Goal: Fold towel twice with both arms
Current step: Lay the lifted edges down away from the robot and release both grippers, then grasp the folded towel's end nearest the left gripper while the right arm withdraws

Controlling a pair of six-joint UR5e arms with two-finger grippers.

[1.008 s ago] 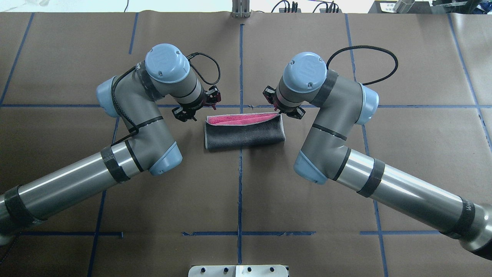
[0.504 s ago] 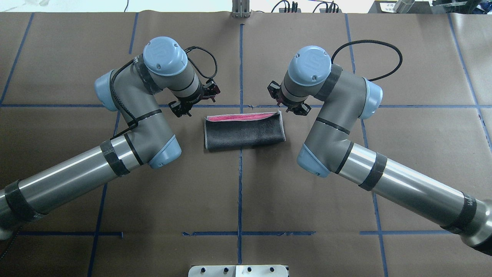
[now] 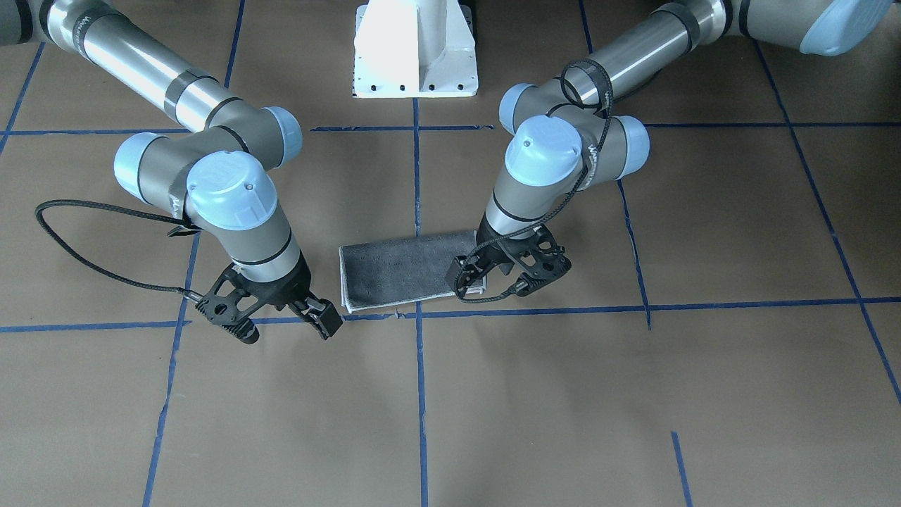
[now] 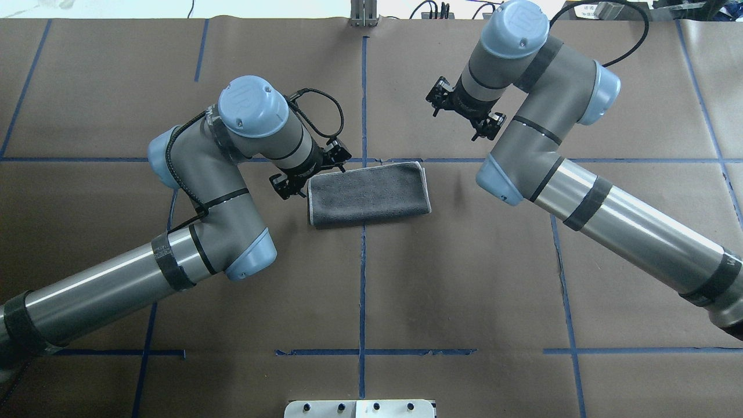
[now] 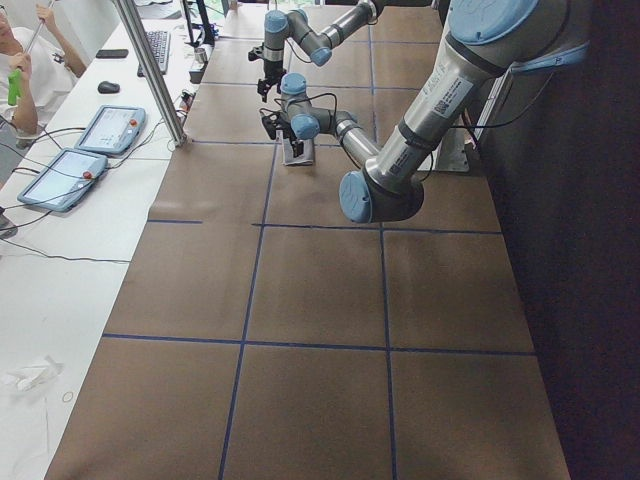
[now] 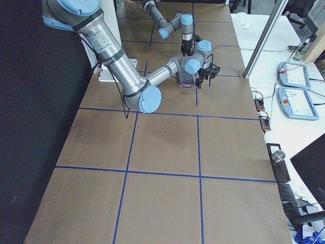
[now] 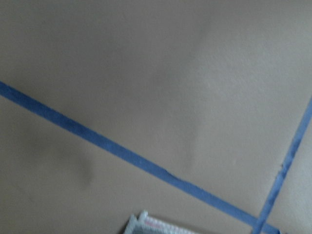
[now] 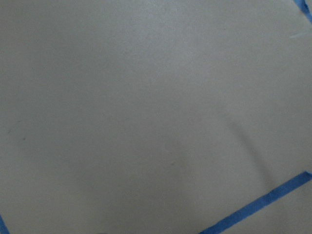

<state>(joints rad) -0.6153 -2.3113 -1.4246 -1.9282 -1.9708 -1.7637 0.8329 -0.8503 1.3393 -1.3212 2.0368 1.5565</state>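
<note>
The towel (image 4: 368, 194) lies flat on the brown table, folded into a rectangle with the dark grey face up and a pale border; no pink shows. It also shows in the front view (image 3: 405, 274). My left gripper (image 4: 312, 172) is open at the towel's far left corner, and one of its fingers (image 3: 464, 278) overlaps that corner in the front view (image 3: 508, 273). The left wrist view shows only the towel's corner (image 7: 146, 225). My right gripper (image 4: 464, 110) is open and empty, raised beyond the towel's far right corner; in the front view (image 3: 281, 324) it hangs beside the towel.
Blue tape lines (image 4: 363, 290) cross the brown table. The white pedestal base (image 3: 415, 49) stands at the robot's side. A metal post (image 5: 150, 70) and tablets (image 5: 105, 128) stand on the operators' bench, where a person (image 5: 25, 60) sits.
The pink gap along the towel's far edge has closed and the towel lies flat. My right gripper rose and moved away, farther from the robot. My left gripper stayed at the towel's far left corner.
</note>
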